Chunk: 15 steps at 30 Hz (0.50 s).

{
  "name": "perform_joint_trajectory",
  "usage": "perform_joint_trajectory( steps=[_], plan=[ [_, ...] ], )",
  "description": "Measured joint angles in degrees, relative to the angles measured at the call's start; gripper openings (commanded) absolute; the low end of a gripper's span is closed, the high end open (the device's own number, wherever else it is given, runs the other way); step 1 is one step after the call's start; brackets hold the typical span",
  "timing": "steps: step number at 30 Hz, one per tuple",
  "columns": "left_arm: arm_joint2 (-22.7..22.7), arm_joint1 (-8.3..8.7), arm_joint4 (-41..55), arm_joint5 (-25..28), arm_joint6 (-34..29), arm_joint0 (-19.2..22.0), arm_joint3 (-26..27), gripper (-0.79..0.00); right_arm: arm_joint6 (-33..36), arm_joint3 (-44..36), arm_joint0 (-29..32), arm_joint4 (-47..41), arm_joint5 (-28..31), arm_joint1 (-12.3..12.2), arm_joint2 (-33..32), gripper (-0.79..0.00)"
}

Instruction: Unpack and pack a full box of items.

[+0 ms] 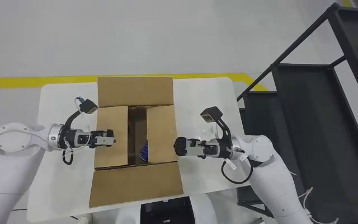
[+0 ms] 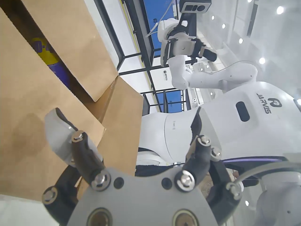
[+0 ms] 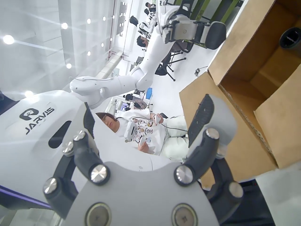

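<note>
A brown cardboard box [image 1: 136, 92] stands in the middle of the white table [image 1: 204, 95]. Its far and near flaps lie spread outward, and the two side flaps are folded partly inward over the opening. Through the gap I see a blue and yellow item [image 1: 144, 149] [image 2: 50, 57] and a black cylindrical thing [image 3: 290, 38]. My left gripper [image 1: 109, 138] [image 2: 127, 128] is open at the left side flap [image 2: 28, 109], one finger [image 2: 58, 132] lying over the cardboard. My right gripper [image 1: 180, 147] [image 3: 145, 118] is open at the outer edge of the right side flap [image 1: 162, 134], one finger [image 3: 207, 118] against the cardboard.
A black metal stair frame [image 1: 302, 101] rises close to the table's right side. A yellow floor line [image 1: 56, 82] runs behind the table. Bare tabletop lies left and right of the box, under both arms.
</note>
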<state>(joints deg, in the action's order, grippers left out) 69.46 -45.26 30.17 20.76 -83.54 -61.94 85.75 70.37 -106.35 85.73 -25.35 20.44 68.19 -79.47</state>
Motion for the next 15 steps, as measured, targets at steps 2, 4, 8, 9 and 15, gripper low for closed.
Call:
perform_joint_trajectory(
  steps=[2,4,8,9,15],
  plan=[
    [-2.41,-0.57,-2.37,0.88,0.87,1.59,-1.08,0.0,0.53,-0.86,1.5,-1.29,0.68,-0.33,-1.61,0.0],
    [-4.27,-1.04,-5.46,2.15,2.15,2.94,-1.86,0.0,1.07,-1.66,2.81,-2.36,1.19,-0.61,-3.1,0.0],
    [-7.76,-1.99,-13.12,4.19,6.63,4.86,-2.91,0.0,2.09,-3.1,5.57,-4.74,2.23,-1.23,-6.62,0.0],
    [-8.36,-2.14,-14.64,4.05,7.42,5.15,-3.13,0.0,2.24,-3.27,6.08,-5.2,2.43,-1.35,-7.37,0.0],
    [-11.3,-2.99,-19.17,2.78,10.1,6.44,-4.37,0.0,2.79,-3.73,8.02,-7.48,3.06,-1.89,-10.03,0.0]
  ],
)
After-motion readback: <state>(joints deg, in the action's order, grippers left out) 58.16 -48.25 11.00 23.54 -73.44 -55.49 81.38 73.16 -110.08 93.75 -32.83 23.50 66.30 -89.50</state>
